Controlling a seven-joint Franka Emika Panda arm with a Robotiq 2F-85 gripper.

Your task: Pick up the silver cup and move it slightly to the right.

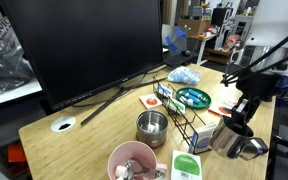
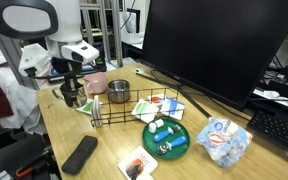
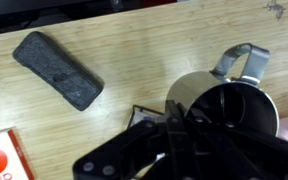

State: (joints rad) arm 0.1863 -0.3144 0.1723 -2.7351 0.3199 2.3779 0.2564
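fingers: my gripper (image 3: 174,118) is at the silver cup (image 3: 191,92). the two fingers look drawn close at its near wall, one seemingly outside and one over the dark inside. they seem to be pinching it.
cup: right under the fingertips, with its handle (image 3: 242,60) sticking out on the side away from them. in an exterior view the silver cup (image 1: 227,142) seems to be held up off the table (image 1: 84,140), though its base is hard to read.
neighbours: the pink mug (image 2: 96,80) and the wire rack (image 1: 189,120) are near the fingers. the steel cup (image 2: 117,92) is a bit further off, and the dark grey block (image 3: 59,68) is well apart.
done: the approach, the descent onto the cup, the grip and the lift, as i judge it.
left: carry slightly right, set down, let go.
watch: pinching a thin wall could let the cup swing or slip, and the rack stands close.
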